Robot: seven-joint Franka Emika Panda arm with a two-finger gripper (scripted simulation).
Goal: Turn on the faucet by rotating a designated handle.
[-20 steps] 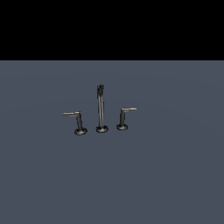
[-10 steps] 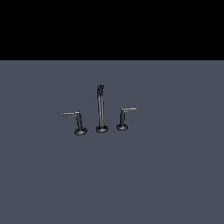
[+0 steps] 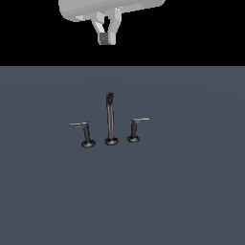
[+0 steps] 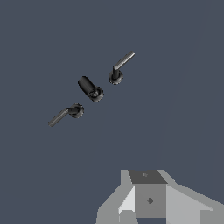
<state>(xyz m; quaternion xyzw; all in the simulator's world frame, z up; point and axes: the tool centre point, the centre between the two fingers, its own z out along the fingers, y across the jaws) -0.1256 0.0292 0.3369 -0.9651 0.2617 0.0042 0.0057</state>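
The faucet (image 3: 110, 119) stands mid-floor as a dark metal three-piece set: a tall spout post with an L-shaped lever on either side. The handle (image 3: 136, 128) is the lever on the exterior view's right, with the shorter arm and a pale tip. In the wrist view the handle (image 4: 121, 65) lies beyond the spout (image 4: 90, 89). My gripper (image 3: 106, 40) hangs high above and in front of the faucet, far from it, fingertips together and nothing between them. The wrist view shows only the gripper's (image 4: 148, 197) grey finger block at the picture's edge.
The other lever (image 3: 82, 131), with the longer thin arm, stands on the exterior view's left of the spout. It also shows in the wrist view as the longer lever (image 4: 65, 115). Flat blue-grey floor (image 3: 191, 191) surrounds the set.
My gripper and wrist have come into the top of the exterior view, where nothing of the arm showed before. The faucet and both levers have not moved.
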